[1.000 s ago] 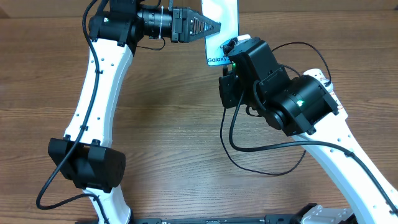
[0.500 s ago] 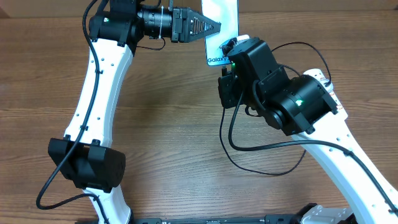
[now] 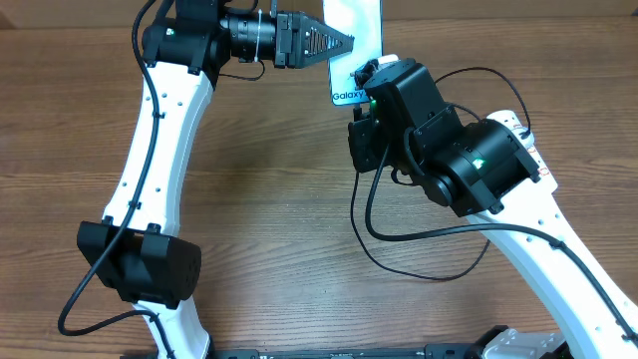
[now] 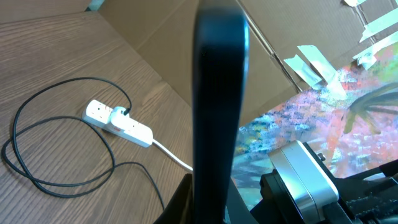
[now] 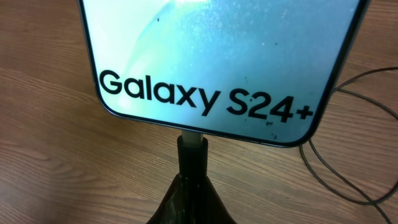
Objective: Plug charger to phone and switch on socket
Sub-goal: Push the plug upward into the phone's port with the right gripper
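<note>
My left gripper (image 3: 334, 45) is shut on the phone (image 3: 356, 40) and holds it up off the table, screen up in the overhead view. In the left wrist view the phone (image 4: 217, 93) shows edge-on as a dark bar between my fingers (image 4: 211, 208). My right gripper (image 5: 194, 186) is shut on the charger's black connector (image 5: 193, 155). Its silver tip meets the bottom edge of the phone (image 5: 217, 50) below the "Galaxy S24+" text. The charger cable (image 3: 399, 267) loops over the table. The socket (image 4: 118, 121) lies on the table with the white plug in it.
A thick white cord (image 4: 174, 155) runs from the socket toward the phone. Cardboard walls (image 4: 161, 37) stand behind the table. In the overhead view the right arm (image 3: 469, 165) covers most of the socket (image 3: 520, 130). Black cable loops (image 4: 37, 180) lie on the wood.
My right gripper with the connector has edged slightly left toward the phone's end. The left arm and the phone have not moved.
</note>
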Controlling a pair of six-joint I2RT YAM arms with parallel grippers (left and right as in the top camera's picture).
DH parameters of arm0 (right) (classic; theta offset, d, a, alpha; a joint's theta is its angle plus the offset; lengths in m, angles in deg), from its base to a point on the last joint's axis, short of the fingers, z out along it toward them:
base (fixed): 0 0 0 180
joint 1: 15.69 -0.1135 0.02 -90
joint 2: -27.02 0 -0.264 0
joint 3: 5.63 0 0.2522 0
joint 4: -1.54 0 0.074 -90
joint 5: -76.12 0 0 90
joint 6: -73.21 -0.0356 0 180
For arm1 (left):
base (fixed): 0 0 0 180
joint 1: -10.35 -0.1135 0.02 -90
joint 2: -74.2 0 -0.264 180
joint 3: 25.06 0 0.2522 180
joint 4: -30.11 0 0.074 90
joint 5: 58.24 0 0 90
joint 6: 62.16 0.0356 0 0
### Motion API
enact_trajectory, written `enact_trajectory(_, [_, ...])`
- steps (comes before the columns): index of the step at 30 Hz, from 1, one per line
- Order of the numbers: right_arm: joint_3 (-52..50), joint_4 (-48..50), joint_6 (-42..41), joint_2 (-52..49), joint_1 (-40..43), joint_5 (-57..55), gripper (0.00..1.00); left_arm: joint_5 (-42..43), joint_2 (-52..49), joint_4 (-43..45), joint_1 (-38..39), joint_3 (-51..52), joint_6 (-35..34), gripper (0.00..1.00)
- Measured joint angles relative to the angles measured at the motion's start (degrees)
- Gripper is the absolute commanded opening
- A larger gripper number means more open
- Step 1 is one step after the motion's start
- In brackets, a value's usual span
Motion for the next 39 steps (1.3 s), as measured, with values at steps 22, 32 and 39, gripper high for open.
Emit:
enact_trajectory(22, [0.0,0.8,0.0,0.0,0.0,-1.4,0.04,0.0,0.0,-0.5,0.0,0.0,0.0,0.04])
enact_trajectory(32, [0.0,1.3,0.0,0.0,0.0,-1.4,0.04,-0.2,0.0,-0.5,0.0,0.0,0.0,0.04])
enact_trajectory(39, [0.0,1.6,0.0,0.0,0.0,-1.5,0.04,-0.6,0.0,-0.5,0.2,0.0,0.0,0.04])
